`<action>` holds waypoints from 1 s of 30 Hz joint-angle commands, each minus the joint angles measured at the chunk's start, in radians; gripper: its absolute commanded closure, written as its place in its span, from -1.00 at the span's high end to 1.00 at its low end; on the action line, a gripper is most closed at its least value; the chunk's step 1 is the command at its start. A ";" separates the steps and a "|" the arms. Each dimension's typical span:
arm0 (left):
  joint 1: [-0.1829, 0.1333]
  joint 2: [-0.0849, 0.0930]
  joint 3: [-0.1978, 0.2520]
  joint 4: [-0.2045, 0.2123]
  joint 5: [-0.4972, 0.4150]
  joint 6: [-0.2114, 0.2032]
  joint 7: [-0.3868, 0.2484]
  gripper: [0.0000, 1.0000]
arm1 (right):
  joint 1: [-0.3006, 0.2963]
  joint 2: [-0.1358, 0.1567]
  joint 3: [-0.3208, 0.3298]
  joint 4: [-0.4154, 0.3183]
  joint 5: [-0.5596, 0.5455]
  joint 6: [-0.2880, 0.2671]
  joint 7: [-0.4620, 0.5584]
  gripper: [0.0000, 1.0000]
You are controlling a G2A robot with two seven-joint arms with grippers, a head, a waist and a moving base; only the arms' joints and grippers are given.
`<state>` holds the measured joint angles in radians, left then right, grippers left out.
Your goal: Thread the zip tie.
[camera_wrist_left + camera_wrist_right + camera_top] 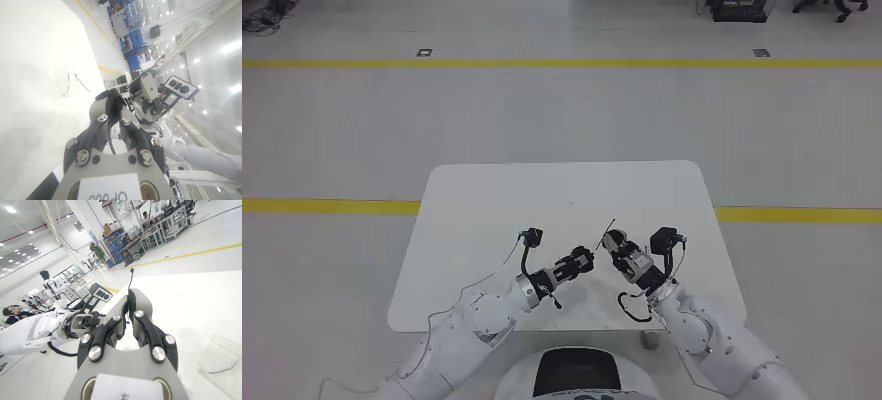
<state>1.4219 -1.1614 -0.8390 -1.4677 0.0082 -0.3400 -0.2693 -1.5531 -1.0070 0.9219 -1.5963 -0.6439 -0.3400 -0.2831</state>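
Both arms hover over the near part of the white table (542,200), their tips close together and facing each other. My right gripper (129,296) is shut on a black zip tie (130,279), whose strap sticks out past the fingertips and ends in its small head. From above, that gripper (613,241) is on the right, the tie (606,230) angled away from it. My left gripper (111,96) is shut on a thin black zip tie strap (109,130) that trails back between its fingers. Seen from above, the left gripper (585,261) is just left of the right one.
Two loose black zip ties (68,83) (82,85) lie on the table beyond the left gripper. A clear plastic container (217,351) sits on the table beside the right gripper. The table's right edge and rounded corner (704,172) are well away from the grippers.
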 commanded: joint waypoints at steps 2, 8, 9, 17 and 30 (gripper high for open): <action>0.000 0.000 0.000 0.000 0.000 0.000 0.000 -1.00 | 0.000 0.000 0.000 0.000 0.000 0.000 0.000 -1.00; 0.000 0.000 0.000 0.000 0.000 0.000 0.000 -1.00 | 0.000 0.000 0.000 0.000 0.000 0.000 0.000 -1.00; 0.000 0.000 0.000 0.000 0.000 0.000 0.000 -1.00 | 0.000 0.000 0.000 0.000 0.000 0.000 0.000 -1.00; 0.000 0.000 0.000 0.000 0.000 0.000 0.000 -1.00 | -0.003 -0.002 0.005 -0.001 0.000 0.000 -0.003 -1.00; 0.000 0.000 0.000 0.000 0.000 0.000 0.000 -1.00 | -0.021 0.009 -0.032 0.016 0.003 0.000 -0.123 -1.00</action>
<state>1.4219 -1.1613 -0.8390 -1.4677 0.0082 -0.3400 -0.2693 -1.5764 -0.9991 0.8958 -1.5844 -0.6440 -0.3400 -0.3986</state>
